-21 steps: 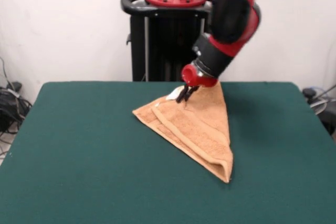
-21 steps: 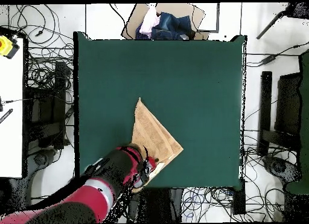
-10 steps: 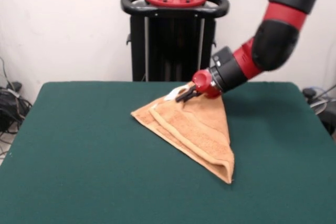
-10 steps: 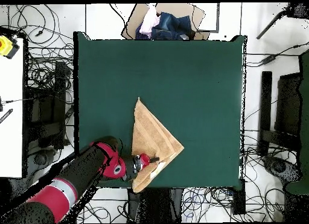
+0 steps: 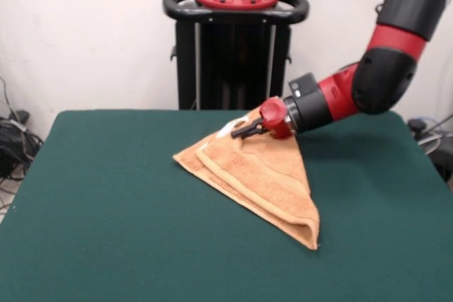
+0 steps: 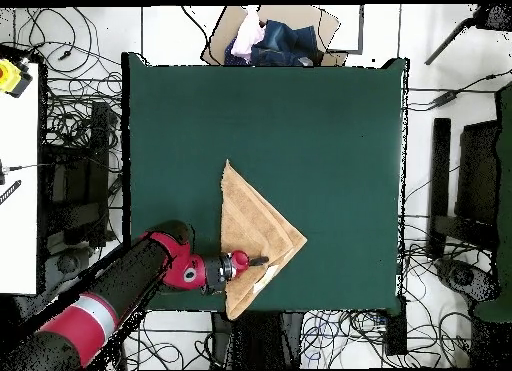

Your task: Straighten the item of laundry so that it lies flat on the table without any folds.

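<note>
— Where on the wide dark green felt-topped table [image 5: 106, 203] [image 6: 330, 127]?

— Small orange-tan terry-cloth towel [image 5: 265, 178] [image 6: 255, 232], folded into a rough triangle. In the front view lying right of the middle, toward the far edge; in the overhead view, low and a little left of centre, with one corner at the bottom edge of the green top. Long point running toward the near right in the front view. Layers stacked, edges doubled along the left side, so not flat.

— Hidden parts?

— Lower layers covered by the top fold; full outline impossible to trace. Woven bands hard to pick out, only a raised seam line parallel to the left edge. Something small and white [image 5: 226, 131] peeking out at the edge beside the tool, too small to name with certainty.

— And the black gripper [image 5: 241, 131] [image 6: 258, 260] on the red and black arm [image 5: 354, 83] [image 6: 120, 297]?

— Reaching in almost level from the right in the front view, tip over the towel beside the white bit, short of the far corner. Looks closed at the folded layer there. Fingers thin and dark, plain against the cloth; exact contact hard to read, and no gap visible between them. In the overhead view just a short dark stub over the towel's lower part.

— Cut off?

— Upper arm leaving the front picture at the top right. In the overhead view the arm running off at the bottom left. Cables on the floor around the table, partly tangled.
</note>
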Tool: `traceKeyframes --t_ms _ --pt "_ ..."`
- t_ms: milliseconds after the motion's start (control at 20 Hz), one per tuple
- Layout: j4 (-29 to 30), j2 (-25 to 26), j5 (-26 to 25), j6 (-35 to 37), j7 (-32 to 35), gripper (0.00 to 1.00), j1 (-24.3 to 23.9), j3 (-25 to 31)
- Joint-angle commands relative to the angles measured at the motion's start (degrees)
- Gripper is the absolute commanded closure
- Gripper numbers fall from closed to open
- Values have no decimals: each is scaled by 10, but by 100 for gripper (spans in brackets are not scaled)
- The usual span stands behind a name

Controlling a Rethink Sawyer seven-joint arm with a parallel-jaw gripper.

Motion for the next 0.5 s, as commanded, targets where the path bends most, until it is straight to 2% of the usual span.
traceKeyframes --t_ms 50,250,500 --pt "-72 22 55 4 168 100 9 17" --pt "-48 -9 68 0 150 100 10 23" --pt "38 -114 77 -13 102 100 12 31"
